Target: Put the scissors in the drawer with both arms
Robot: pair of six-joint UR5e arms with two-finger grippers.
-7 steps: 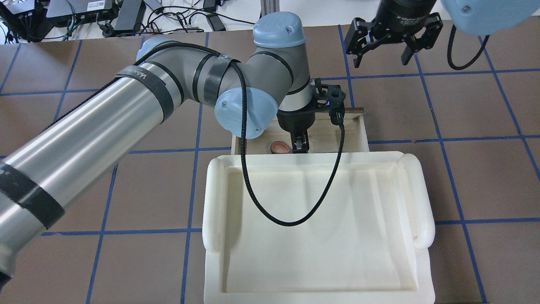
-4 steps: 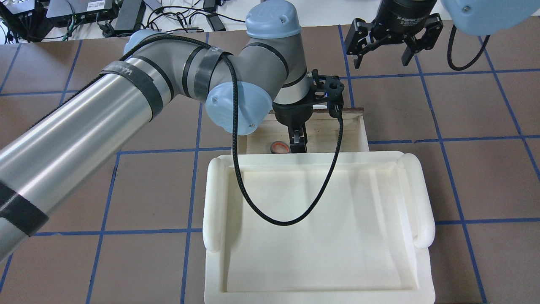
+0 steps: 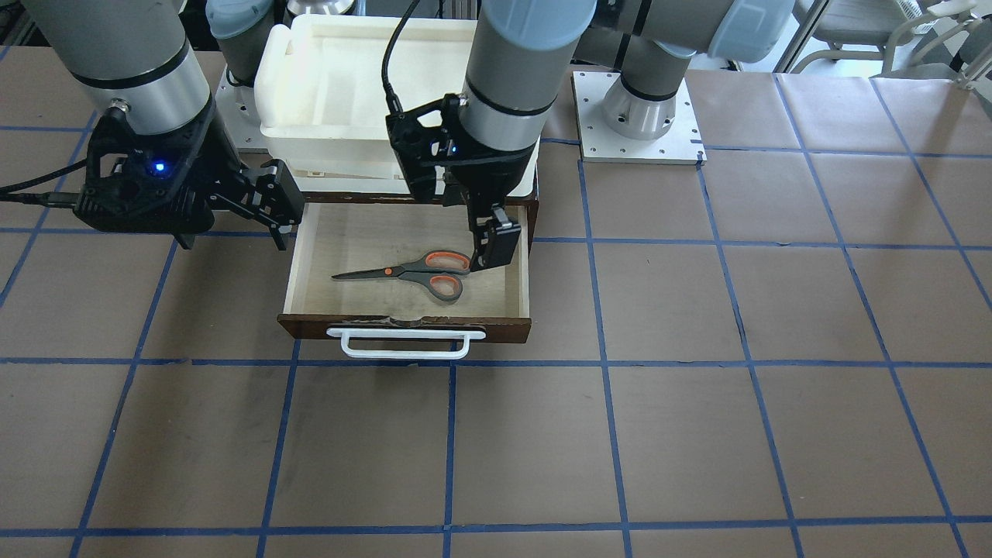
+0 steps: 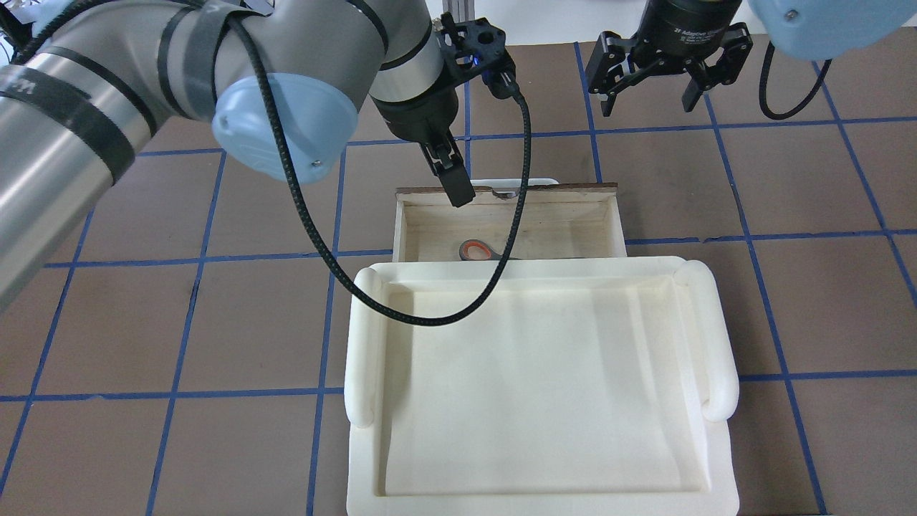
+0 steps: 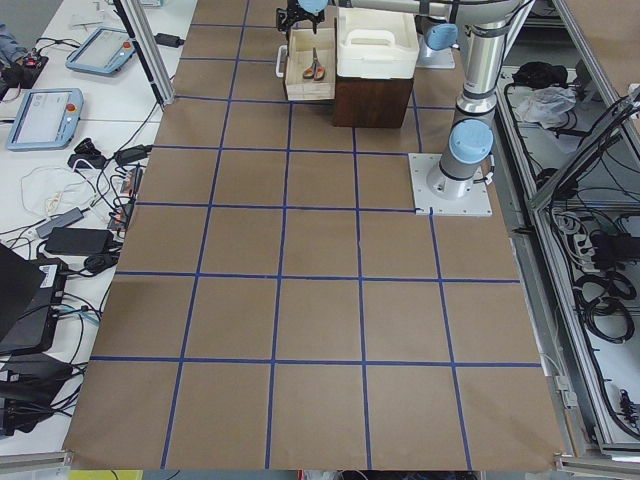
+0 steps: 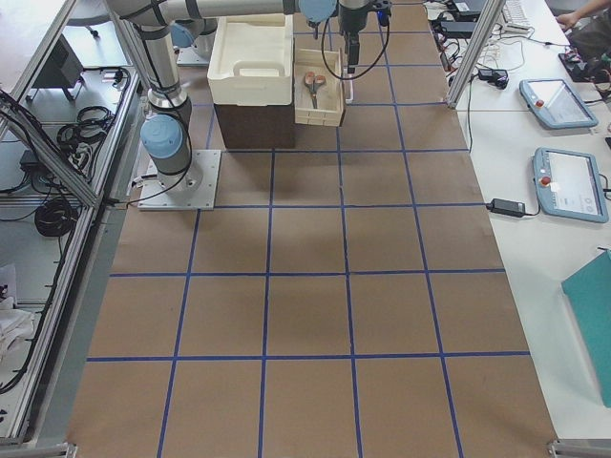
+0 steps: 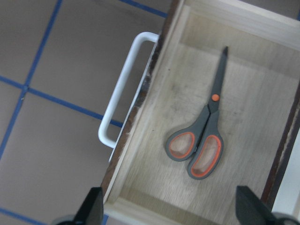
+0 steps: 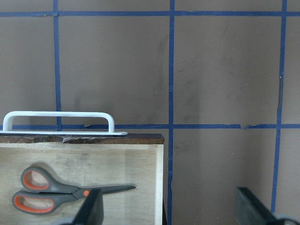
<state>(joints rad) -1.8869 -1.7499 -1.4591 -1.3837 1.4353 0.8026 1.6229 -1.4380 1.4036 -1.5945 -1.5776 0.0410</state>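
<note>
In the front-facing view, the brown table [image 3: 697, 434] with its grid of blue tape lines lies nearest, and on it the one drawer [image 3: 511, 329] stands pulled out, its dark front wall carrying a single white loop handle [image 3: 403, 345]. Inside, on the pale plywood floor, lies the one pair of scissors [image 3: 422, 273], flat and closed. Its two orange-lined handle loops are toward the robot's left and its blades point toward the robot's right, with one orange dot at the pivot. Over the drawer's handle-loop end hangs the left gripper [image 3: 492, 248], empty; its wrist camera shows the two fingertips spread wide at the frame's lower corners, with the scissors well below them. At the drawer's other side the right gripper [image 4: 648, 100] hovers over bare table just beyond the drawer's corner, its two fingers likewise spread wide and holding nothing. Behind the drawer sits one cream-white tray [image 3: 287, 70] on top of a dark brown cabinet [image 5: 372, 100], and past that the two arms [image 3: 643, 77] rise from their bases
</note>
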